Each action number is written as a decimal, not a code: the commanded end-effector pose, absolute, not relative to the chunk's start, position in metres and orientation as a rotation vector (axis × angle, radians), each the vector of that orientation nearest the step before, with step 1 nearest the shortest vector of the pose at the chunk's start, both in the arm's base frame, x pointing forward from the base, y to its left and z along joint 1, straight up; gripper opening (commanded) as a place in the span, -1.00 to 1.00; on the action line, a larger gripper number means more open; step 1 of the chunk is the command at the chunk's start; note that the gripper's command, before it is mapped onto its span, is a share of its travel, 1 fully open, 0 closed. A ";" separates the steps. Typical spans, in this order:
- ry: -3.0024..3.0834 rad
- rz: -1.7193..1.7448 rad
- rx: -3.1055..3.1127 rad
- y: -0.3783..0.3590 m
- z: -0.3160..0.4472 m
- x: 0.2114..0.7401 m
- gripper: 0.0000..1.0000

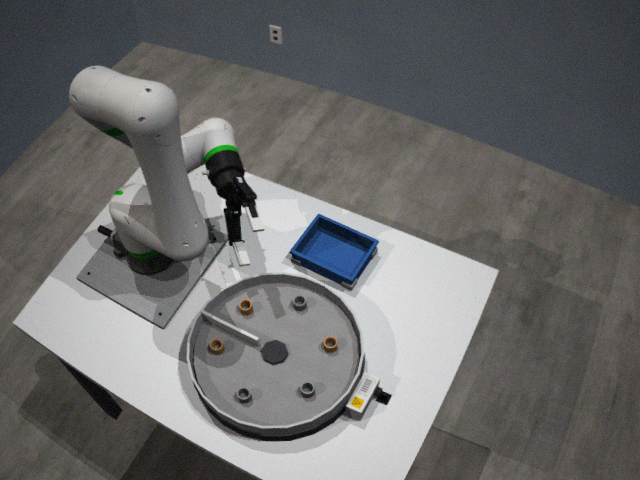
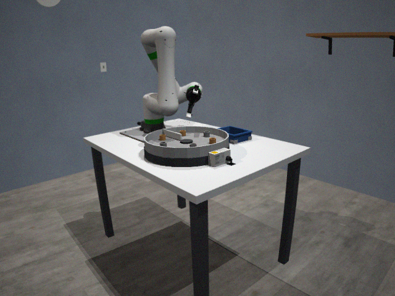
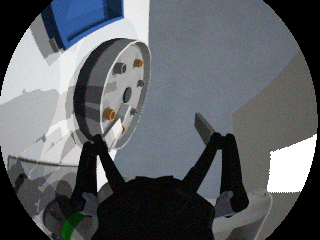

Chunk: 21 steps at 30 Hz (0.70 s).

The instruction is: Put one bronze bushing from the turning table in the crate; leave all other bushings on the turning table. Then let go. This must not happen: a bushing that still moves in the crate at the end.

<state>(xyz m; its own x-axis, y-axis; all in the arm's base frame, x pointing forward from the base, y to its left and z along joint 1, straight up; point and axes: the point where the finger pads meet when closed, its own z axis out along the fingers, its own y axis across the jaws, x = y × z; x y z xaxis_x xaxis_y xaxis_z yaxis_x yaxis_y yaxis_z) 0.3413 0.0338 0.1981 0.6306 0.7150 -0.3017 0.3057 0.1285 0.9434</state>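
Beyond the wide, empty jaws of the gripper [image 1: 248, 240], the nearest bronze bushing [image 1: 245, 306] stands upright on the turning table [image 1: 217, 408].

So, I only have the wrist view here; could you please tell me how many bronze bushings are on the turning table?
Observer: Three bronze bushings stand on the turning table, along with three grey bushings.
Operator: Thank you. Is anything in the crate?
Observer: No, the top view shows nothing inside the blue crate.
Operator: And where is the gripper, please?
Observer: The gripper hangs open and holds nothing, well above the white table beside the arm's base plate, not over the turning table.
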 end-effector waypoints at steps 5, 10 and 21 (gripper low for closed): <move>0.910 0.367 1.462 0.034 0.198 0.341 1.00; 0.910 0.367 1.462 0.034 0.198 0.341 1.00; 0.903 0.365 1.486 0.032 0.198 0.341 1.00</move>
